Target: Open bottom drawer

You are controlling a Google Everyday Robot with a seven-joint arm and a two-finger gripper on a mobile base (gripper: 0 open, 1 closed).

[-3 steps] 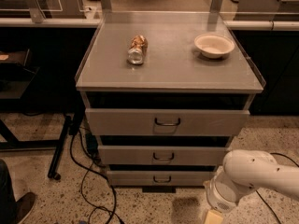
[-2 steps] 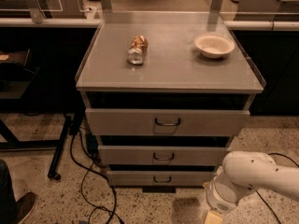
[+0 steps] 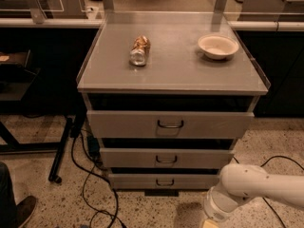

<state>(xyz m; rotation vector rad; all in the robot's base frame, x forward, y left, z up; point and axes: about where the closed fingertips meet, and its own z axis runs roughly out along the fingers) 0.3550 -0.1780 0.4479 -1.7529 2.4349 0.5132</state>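
Note:
The bottom drawer (image 3: pixel 164 181) is the narrowest grey front at the foot of the cabinet, with a small dark wire handle (image 3: pixel 165 182); it looks shut or nearly so. Above it sit the middle drawer (image 3: pixel 166 158) and the widest top drawer (image 3: pixel 170 124). My white arm (image 3: pixel 247 186) comes in from the lower right. My gripper (image 3: pixel 210 223) is at the frame's bottom edge, low and to the right of the bottom drawer's handle, apart from it and mostly cut off.
A crushed can (image 3: pixel 139 50) lies on the cabinet top (image 3: pixel 173 75), and a white bowl (image 3: pixel 218 46) stands at its back right. Black cables (image 3: pixel 95 184) trail on the floor at the cabinet's left, beside a black stand leg (image 3: pixel 61 151). A shoe (image 3: pixel 21 213) is at lower left.

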